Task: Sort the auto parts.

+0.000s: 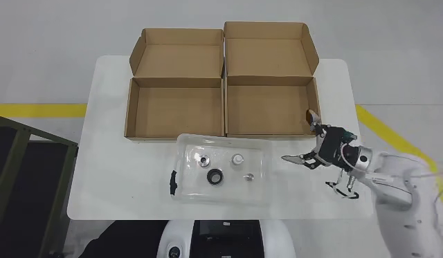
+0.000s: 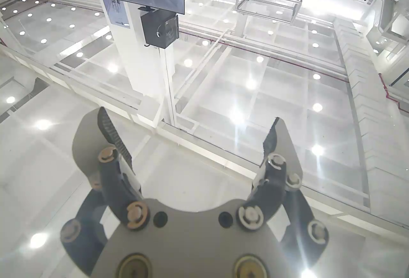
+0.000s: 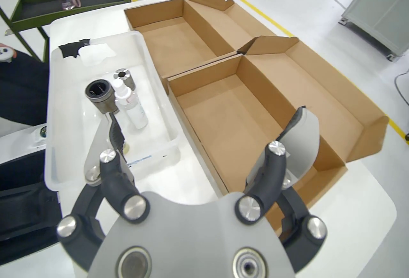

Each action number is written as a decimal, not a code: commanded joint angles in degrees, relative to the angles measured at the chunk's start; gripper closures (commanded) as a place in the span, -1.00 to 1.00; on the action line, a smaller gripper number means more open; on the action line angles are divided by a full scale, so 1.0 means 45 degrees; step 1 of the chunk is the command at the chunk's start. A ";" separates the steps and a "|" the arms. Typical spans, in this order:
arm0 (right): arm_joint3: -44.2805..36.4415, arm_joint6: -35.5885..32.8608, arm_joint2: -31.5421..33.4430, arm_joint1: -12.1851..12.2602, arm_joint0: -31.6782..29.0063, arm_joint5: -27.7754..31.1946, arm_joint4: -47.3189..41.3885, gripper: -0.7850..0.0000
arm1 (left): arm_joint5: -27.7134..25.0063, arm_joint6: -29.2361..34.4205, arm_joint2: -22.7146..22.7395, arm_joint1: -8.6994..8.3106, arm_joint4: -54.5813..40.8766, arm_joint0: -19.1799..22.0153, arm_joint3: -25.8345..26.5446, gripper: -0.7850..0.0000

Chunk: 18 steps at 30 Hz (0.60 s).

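- Right wrist view: your right gripper point(image 3: 206, 117) is spread and holds nothing. It hangs just right of the bin point(image 3: 152, 68), by the right box's point(image 3: 223, 113) near corner, probably on its way to a first pick.
- The parts sit in the bin: bearing point(image 3: 99, 93), bottle point(image 3: 132, 106), collet point(image 3: 124, 77).
- The right box and left box point(image 3: 179, 39) look empty, so I'd judge sorting not yet begun.
- A finger half hides a fourth small part point(image 1: 249, 176); you can't tell what it is.
- Your left gripper point(image 2: 188, 117), also spread, faces the ceiling.
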State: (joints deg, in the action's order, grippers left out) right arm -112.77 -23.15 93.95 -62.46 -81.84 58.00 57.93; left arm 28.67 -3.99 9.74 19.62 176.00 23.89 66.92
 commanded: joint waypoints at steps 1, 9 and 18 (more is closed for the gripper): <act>-0.0104 -0.1113 -0.0492 0.0122 0.0252 0.0001 -0.0676 -1.00 | 0.0000 0.0000 0.0000 0.0000 0.0000 0.0000 0.0000 -1.00; -0.0293 -0.3856 -0.2655 0.0424 0.1339 0.0001 -0.2026 -1.00 | 0.0000 0.0000 0.0000 0.0000 0.0000 0.0000 0.0000 -1.00; -0.0354 -0.4137 -0.4502 0.0430 0.2084 -0.0205 -0.0962 -1.00 | 0.0000 0.0000 0.0000 0.0000 0.0000 0.0000 0.0000 -1.00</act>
State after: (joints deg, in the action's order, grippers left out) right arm -114.31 -41.96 74.39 -60.50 -72.71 57.36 52.79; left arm 28.67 -3.99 9.74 19.62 176.00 23.89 66.92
